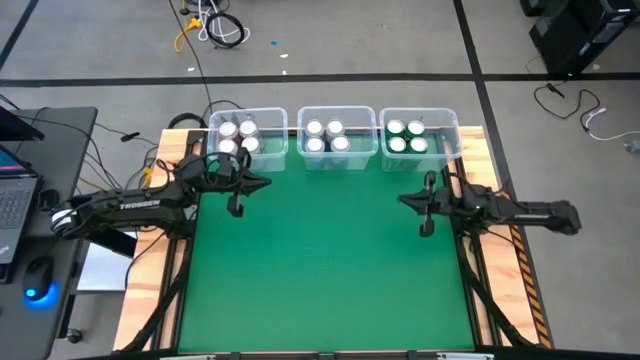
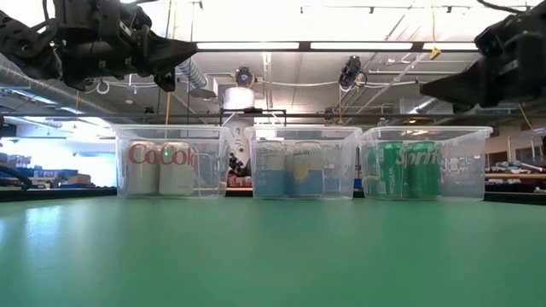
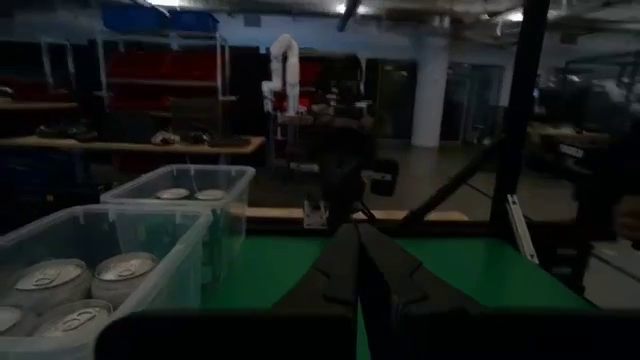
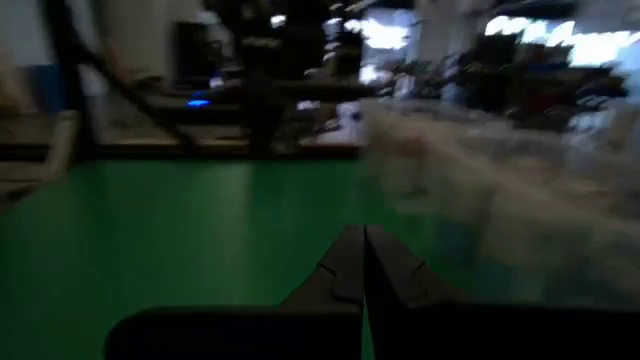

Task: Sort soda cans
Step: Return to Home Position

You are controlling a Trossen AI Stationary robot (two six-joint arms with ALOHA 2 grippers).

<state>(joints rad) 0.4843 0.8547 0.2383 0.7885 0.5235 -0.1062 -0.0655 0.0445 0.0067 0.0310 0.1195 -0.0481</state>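
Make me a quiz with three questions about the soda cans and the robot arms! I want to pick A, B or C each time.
1. Where do the green aluminium soda cans stand?
A) on the table
B) in the right clear plastic bin
C) in the left bin

2. How many cans does the middle clear plastic bin hold?
A) two
B) four
C) six

3. How are the jaws of the left arm?
A) shut and empty
B) wide open
C) clamped on a can

Answers:
1 B: the high view shows the green cans inside the right-hand bin.
2 B: four silver tops show in it from above.
3 A: the left wrist view shows the jaws pressed together with nothing between them.
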